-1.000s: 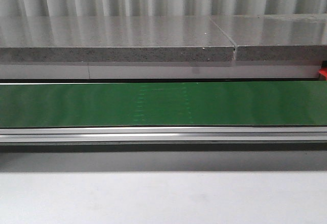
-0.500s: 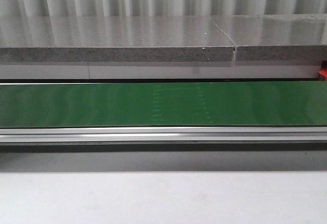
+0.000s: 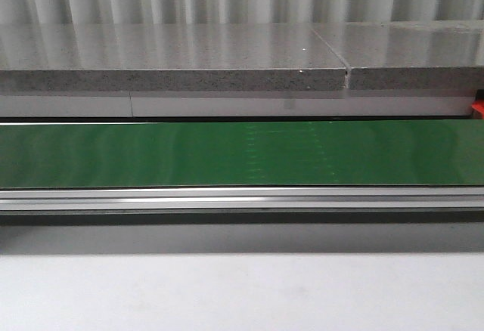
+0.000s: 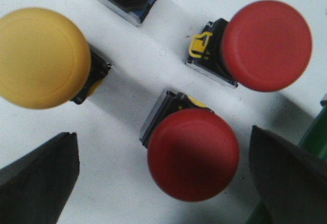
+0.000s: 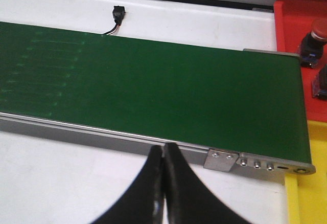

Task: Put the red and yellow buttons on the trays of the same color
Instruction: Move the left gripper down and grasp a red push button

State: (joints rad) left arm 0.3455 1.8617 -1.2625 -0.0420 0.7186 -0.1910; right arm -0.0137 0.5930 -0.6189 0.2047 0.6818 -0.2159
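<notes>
The green belt (image 3: 151,153) on the grey surface (image 3: 227,286) has slid its faint marks right, so it is running, while the open left gripper (image 4: 163,178) hangs over a red button (image 4: 193,154) and the right gripper (image 5: 163,183) is closed, empty.

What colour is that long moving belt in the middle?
Green; the conveyor belt shows best in the front view.

The left gripper (image 4: 163,178) has its fingers spread wide apart; the right gripper (image 5: 163,183) has its fingertips pressed together.
</notes>
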